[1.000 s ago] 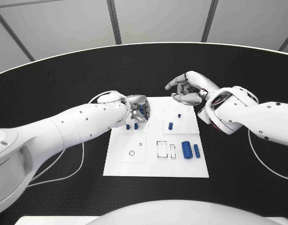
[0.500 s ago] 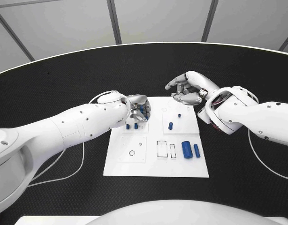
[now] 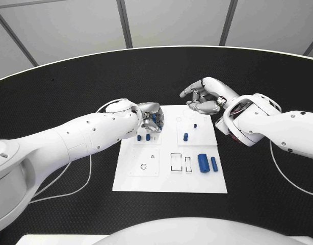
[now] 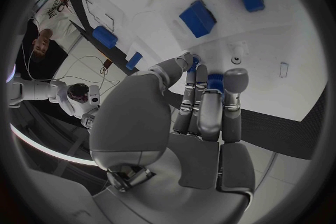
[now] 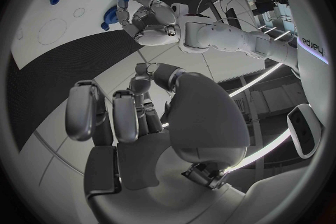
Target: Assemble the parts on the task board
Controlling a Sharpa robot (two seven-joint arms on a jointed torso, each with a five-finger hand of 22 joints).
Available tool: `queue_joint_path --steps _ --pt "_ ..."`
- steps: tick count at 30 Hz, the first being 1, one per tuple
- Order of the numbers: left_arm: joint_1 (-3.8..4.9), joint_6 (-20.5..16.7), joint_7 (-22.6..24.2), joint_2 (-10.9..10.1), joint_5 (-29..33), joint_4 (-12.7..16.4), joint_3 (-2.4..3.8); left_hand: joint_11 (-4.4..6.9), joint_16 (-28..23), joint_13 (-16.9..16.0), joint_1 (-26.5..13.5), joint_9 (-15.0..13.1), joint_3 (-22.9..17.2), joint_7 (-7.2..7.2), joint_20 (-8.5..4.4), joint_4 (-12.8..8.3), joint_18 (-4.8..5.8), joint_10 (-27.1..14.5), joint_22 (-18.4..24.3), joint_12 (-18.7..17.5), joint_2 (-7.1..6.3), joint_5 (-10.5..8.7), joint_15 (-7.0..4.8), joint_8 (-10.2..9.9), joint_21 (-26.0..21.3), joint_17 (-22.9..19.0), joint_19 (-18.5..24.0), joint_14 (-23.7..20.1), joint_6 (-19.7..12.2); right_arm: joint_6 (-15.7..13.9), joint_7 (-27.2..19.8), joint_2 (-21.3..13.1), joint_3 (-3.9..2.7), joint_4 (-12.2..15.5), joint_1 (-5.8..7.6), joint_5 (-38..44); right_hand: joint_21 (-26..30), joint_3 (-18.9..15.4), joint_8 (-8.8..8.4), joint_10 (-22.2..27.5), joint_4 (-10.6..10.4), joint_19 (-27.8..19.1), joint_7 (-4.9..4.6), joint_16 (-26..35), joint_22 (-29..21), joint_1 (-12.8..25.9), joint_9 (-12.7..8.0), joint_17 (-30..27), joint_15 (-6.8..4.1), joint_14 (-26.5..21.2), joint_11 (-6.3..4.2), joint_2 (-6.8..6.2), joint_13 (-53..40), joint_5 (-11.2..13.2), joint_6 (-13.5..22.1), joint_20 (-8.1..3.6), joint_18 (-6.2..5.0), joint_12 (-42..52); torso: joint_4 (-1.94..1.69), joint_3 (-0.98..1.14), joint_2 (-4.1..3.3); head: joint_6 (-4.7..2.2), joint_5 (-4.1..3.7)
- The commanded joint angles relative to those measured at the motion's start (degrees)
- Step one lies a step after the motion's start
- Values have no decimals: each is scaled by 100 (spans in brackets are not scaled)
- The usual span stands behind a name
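Note:
The white task board (image 3: 168,178) lies in the middle of the table. My left hand (image 3: 151,116) hovers low over its far left corner and pinches a small blue part (image 4: 214,83) between thumb and fingertips. Just on the near side of that hand two short blue parts (image 3: 144,137) stand on the board. A blue part (image 3: 185,137) and a smaller one (image 3: 194,125) sit nearer the middle. Two longer blue parts (image 3: 208,163) lie side by side at the right. My right hand (image 3: 204,97) hangs beyond the board's far edge, fingers curled in with nothing visible in them.
Outlined recesses (image 3: 176,162) and a small ring mark (image 3: 143,166) show on the board's near half. Black table (image 3: 61,102) surrounds the board on all sides. A thin white cable (image 3: 83,178) trails under my left arm.

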State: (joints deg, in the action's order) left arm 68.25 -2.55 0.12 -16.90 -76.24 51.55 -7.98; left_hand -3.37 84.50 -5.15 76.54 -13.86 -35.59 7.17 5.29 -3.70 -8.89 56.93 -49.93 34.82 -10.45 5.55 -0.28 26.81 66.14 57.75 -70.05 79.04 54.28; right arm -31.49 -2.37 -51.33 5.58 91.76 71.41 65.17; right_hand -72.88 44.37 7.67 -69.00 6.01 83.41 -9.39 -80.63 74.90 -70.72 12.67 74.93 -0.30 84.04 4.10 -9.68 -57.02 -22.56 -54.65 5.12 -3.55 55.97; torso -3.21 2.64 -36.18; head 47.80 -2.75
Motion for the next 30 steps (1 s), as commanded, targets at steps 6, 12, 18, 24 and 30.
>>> queue_joint_path --steps 6,12,18,24,30 --pt "1 -86 -12 -98 3 93 1 -7 24 -4 -40 -14 12 -2 9 26 56 50 -25 -29 8 -20 -17 -28 41 0 -50 41 53 -1 -4 -3 0 -11 0 0 22 19 28 8 1 -30 -4 21 232 11 8 13 -52 221 -22 -33 -2 -6 -36 -24 -68 -19 -7 -1 5 -3 5" --pt "5 -135 -37 -212 12 229 2 -2 25 -4 -35 -18 9 -5 8 22 58 58 -39 -32 11 -17 -21 -30 51 4 -59 47 60 -2 -9 -3 0 -27 0 0 22 19 28 8 1 -30 -4 21 232 11 8 13 -52 221 -22 -33 -2 -6 -36 -24 -68 -19 -7 0 14 -9 16" --pt "13 -149 -74 -332 34 370 4 0 25 -4 -32 -22 7 -6 7 19 62 66 -57 -34 12 -15 -23 -32 62 -2 -69 48 67 -3 -14 -5 0 -43 0 0 22 19 28 8 1 -30 -4 21 232 11 8 13 -52 221 -22 -33 -2 -6 -36 -24 -68 -19 -3 2 9 -25 27" --pt "51 -156 -133 -547 77 630 7 5 22 -5 -24 -29 3 -8 5 13 64 82 -69 -37 15 -14 -28 -35 72 -21 -78 48 79 1 -17 -10 1 -60 0 0 21 15 39 -21 2 -24 0 26 233 10 12 13 -57 224 -26 -36 -5 -5 -42 -30 -66 -5 -15 0 23 -35 25" --pt "143 -163 -190 -784 104 879 17 10 22 -6 -13 -37 -2 -10 2 1 65 101 -79 -43 12 -12 -34 -40 81 -26 -87 55 92 3 -23 -11 1 -81 -1 0 21 15 39 -21 2 -24 0 26 233 10 12 13 -57 224 -26 -36 -5 -5 -42 -30 -66 -5 -19 -4 31 -43 39"
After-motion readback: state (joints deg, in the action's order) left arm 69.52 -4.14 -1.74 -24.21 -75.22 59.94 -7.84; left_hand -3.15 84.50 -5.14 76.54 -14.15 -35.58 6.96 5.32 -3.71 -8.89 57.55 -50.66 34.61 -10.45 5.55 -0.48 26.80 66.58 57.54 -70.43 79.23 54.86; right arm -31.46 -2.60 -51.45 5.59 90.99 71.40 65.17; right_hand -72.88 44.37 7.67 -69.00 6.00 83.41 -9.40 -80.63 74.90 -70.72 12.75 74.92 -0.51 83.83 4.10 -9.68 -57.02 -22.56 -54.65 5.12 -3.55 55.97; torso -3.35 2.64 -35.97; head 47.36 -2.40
